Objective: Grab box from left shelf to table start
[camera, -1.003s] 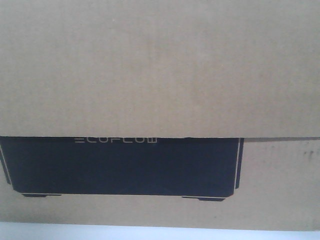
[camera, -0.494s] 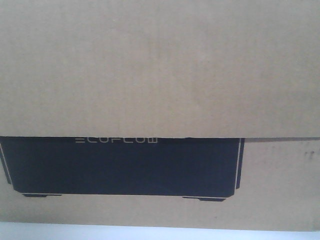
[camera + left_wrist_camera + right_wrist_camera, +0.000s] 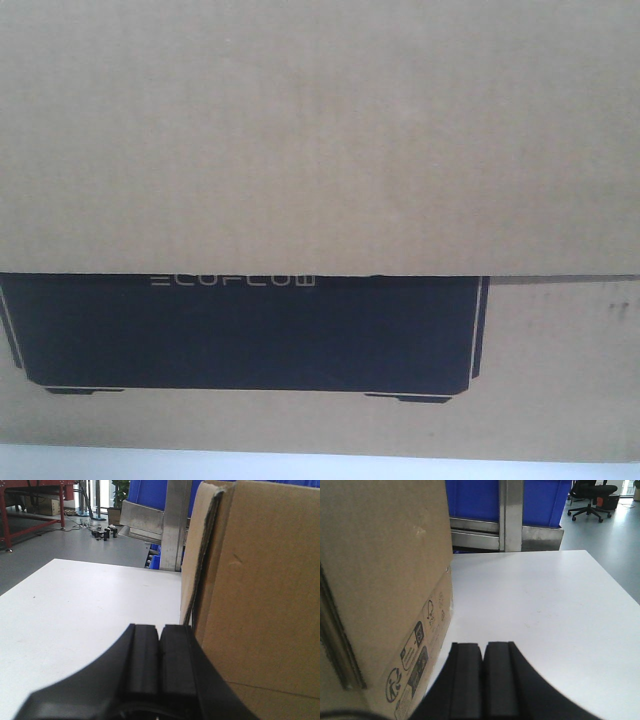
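The brown cardboard box (image 3: 320, 150) fills the front view, with its black silhouette and "ECOFLOW" lettering low down. It stands on the white table (image 3: 300, 468). In the left wrist view the box (image 3: 260, 580) rises at the right. My left gripper (image 3: 160, 627) is shut with nothing between its fingers, close against the box's side above the table (image 3: 90, 600). In the right wrist view the box (image 3: 380, 555) stands at the left. My right gripper (image 3: 483, 644) is shut and empty beside it over the table (image 3: 535, 600). The metal shelf (image 3: 475, 532) lies beyond the table's far edge.
Blue bins (image 3: 475, 497) sit behind the shelf ledge (image 3: 142, 520) and its upright post (image 3: 175, 525). Grey floor (image 3: 65, 540) with a red frame (image 3: 30, 505) lies past the table's left edge. An office chair (image 3: 592, 500) stands far right.
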{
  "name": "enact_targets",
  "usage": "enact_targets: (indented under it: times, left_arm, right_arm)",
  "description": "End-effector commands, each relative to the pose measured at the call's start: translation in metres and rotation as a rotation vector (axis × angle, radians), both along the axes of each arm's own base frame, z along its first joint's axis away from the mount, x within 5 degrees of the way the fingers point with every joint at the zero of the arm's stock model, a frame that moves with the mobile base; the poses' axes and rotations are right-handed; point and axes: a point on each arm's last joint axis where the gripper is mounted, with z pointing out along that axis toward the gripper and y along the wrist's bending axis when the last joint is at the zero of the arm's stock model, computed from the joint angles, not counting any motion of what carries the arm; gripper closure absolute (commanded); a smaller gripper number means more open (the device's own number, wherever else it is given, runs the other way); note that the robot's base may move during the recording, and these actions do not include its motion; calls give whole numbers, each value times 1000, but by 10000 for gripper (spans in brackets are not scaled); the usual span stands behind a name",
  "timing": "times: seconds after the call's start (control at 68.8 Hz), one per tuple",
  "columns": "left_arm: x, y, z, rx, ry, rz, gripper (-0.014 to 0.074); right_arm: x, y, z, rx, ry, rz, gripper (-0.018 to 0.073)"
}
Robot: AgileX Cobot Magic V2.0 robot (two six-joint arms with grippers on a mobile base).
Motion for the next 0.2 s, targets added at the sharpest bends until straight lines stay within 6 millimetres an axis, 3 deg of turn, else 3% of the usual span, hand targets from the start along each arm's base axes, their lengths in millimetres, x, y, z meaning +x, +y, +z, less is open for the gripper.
enact_targets:
  times: [0.0,0.189]
  left_arm:
    - [-2,0,11,-7,-110,-4,687]
    - [-2,0,11,-7,-110,-4,687]
  right_arm:
    - [0,0,8,-9,-101,-1,501]
    - [0,0,8,-9,-101,-1,501]
